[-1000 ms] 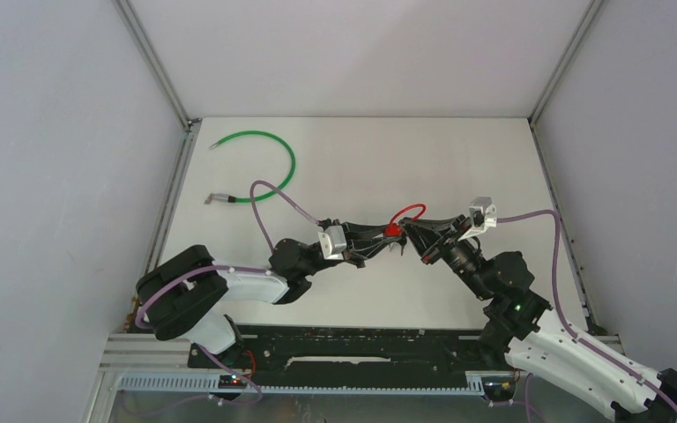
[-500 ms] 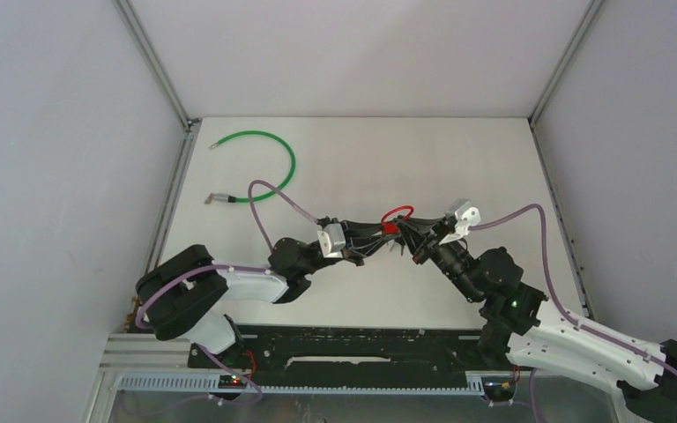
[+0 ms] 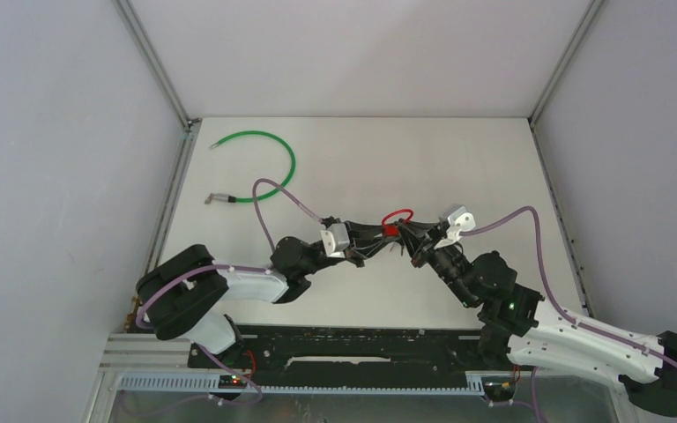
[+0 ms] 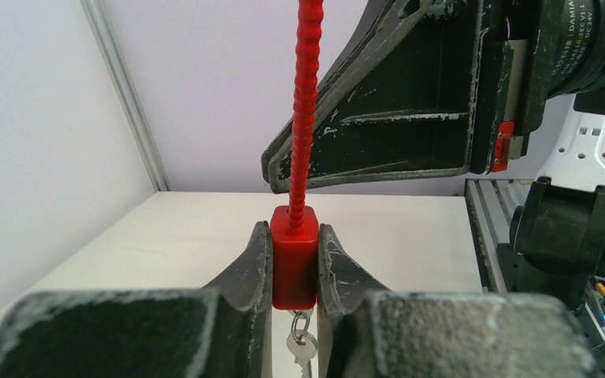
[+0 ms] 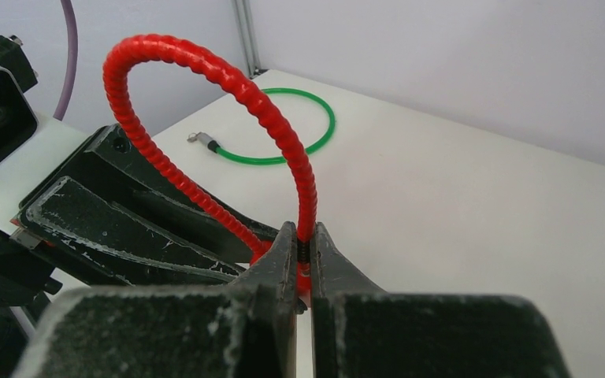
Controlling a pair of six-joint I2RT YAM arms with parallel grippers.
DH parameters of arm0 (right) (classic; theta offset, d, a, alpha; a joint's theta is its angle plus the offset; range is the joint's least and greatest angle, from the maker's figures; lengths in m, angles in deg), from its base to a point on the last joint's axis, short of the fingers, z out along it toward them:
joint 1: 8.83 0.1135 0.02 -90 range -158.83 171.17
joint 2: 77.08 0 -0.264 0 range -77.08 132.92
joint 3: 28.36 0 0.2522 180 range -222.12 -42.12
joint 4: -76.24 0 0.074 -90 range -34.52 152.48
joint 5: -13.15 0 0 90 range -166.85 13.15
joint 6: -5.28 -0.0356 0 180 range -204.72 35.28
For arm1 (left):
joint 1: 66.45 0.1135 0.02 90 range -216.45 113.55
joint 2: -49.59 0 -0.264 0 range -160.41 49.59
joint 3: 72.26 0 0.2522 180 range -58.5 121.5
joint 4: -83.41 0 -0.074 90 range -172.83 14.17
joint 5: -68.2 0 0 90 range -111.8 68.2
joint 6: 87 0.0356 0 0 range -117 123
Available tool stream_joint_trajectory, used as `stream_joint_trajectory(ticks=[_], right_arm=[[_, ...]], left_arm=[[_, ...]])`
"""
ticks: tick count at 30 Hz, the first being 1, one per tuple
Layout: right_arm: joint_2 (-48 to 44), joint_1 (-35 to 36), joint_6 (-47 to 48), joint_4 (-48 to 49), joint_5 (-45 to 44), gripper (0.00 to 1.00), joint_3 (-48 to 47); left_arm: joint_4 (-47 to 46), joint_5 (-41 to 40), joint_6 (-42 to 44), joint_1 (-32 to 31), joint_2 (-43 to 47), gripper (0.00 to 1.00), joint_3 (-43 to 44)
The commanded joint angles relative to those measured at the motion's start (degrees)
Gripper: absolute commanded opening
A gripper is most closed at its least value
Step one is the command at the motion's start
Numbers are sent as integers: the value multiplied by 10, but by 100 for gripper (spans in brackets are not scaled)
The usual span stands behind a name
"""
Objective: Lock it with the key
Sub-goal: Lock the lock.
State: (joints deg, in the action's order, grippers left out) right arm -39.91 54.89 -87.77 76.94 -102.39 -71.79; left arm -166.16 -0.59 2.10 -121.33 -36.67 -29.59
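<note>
Lock body [image 4: 294, 268], small and rigid, clamped by left gripper [image 4: 294, 236]; right gripper [image 5: 303, 236] pinches springy cable [image 5: 228, 87] near its end. Key [image 4: 302, 358] dangling below seems light; grasp its head.

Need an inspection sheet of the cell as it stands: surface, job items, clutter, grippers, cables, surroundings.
Surface: white table, no marks seen.
Job's things: red lock body held up, its ribbed red cable arched in a loop; key hangs below the body.
Clutter: green cable lying at the table's far left.
Grippers: left gripper shut on the red lock body; right gripper shut on the red cable near its end.
Cables: purple cable on each arm.
Surroundings: plain walls, metal frame posts.
</note>
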Motion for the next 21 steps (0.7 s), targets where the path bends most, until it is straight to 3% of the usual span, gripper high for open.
stream_joint_trajectory(ticks=[1,21], right_arm=[[13,24,-8,-52,17,0,24],[29,87,-12,-15,0,0,94]], left_arm=[[-74,-1,13,-5,10,0,30],[-71,-12,13,-5,13,0,27]])
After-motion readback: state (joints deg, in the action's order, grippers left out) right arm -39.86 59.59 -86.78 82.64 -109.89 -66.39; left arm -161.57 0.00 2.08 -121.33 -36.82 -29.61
